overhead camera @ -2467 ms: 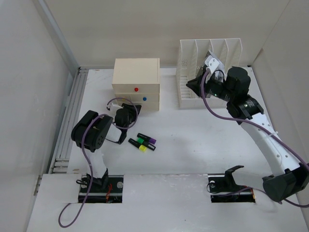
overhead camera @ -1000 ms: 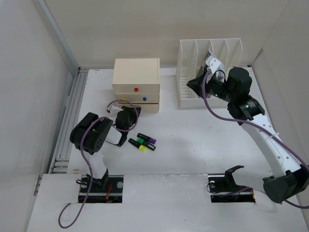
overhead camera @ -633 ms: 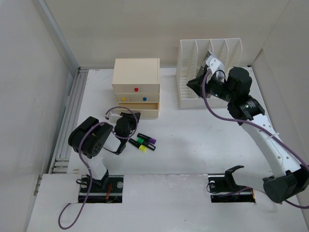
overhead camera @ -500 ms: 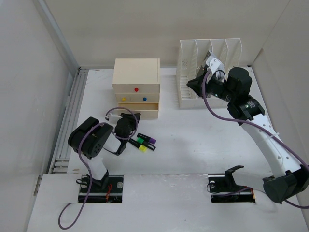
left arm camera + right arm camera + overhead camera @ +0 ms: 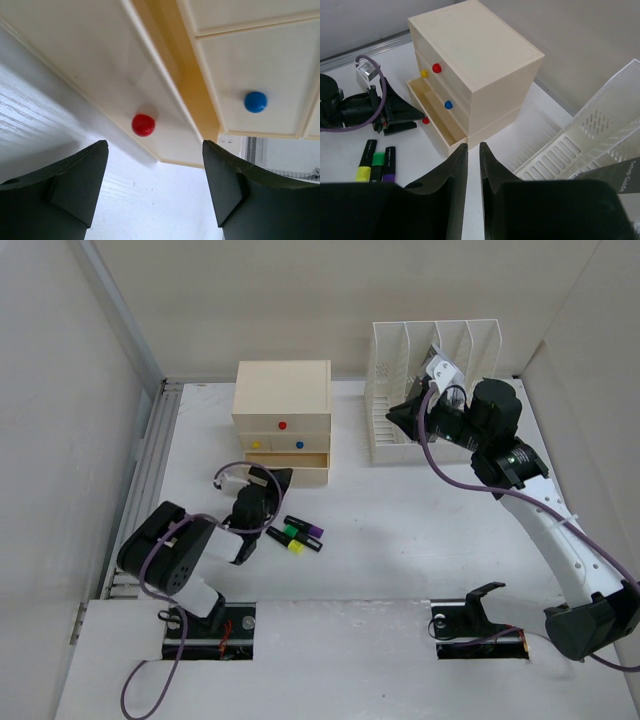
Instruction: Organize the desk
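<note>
The white desk point(image 5: 400, 530) carries a beige drawer box point(image 5: 282, 405) whose bottom drawer point(image 5: 305, 460) is pulled out. In the left wrist view my left gripper point(image 5: 155, 150) is open and empty. The drawer's red knob point(image 5: 143, 124) lies just ahead of its tips, untouched. In the top view the left gripper point(image 5: 268, 483) sits in front of the drawer. Three highlighters point(image 5: 295, 533) lie on the desk beside it. My right gripper point(image 5: 397, 415) hovers high beside the file rack point(image 5: 430, 380). Its jaws stand almost together, with nothing between them point(image 5: 473, 146).
The right wrist view shows the drawer box point(image 5: 480, 55), the empty-looking open drawer point(image 5: 432, 122), the highlighters point(image 5: 375, 162) and the rack point(image 5: 590, 135) with a dark booklet point(image 5: 620, 182). An aluminium rail point(image 5: 150, 480) runs along the desk's left side. Walls close in left, right and back.
The bottom drawer has slid out from the box as my left gripper drew back toward me. The left arm's elbow has dropped lower and left. The right arm has not moved.
</note>
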You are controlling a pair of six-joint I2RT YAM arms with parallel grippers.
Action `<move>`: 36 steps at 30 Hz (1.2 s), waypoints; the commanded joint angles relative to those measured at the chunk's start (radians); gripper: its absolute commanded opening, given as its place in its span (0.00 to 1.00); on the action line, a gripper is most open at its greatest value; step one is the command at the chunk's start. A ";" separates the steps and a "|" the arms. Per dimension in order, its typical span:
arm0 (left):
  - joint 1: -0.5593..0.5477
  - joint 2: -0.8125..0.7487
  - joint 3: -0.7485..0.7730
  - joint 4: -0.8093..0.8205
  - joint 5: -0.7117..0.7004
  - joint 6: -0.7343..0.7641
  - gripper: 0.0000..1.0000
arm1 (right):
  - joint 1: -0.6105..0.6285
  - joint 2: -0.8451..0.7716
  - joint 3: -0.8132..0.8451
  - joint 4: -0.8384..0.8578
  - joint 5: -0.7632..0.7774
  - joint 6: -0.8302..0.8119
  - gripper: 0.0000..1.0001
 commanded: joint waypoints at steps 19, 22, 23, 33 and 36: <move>-0.092 -1.077 0.555 -1.353 -0.148 0.660 0.26 | 0.335 0.410 0.147 -0.278 -0.025 -0.267 0.33; -0.092 -1.096 0.619 -1.442 -0.217 0.757 0.30 | 0.392 0.466 0.147 -0.256 0.055 -0.243 0.25; -0.092 -1.114 0.610 -1.442 -0.236 0.789 0.35 | 0.406 0.484 0.147 -0.236 0.074 -0.221 0.25; -0.092 -1.353 0.445 -1.312 -0.315 0.932 0.67 | 0.527 0.703 0.170 -0.188 0.302 -0.172 0.39; -0.092 -1.376 0.445 -1.312 -0.315 0.932 0.68 | 0.550 0.753 0.191 -0.198 0.331 -0.163 0.43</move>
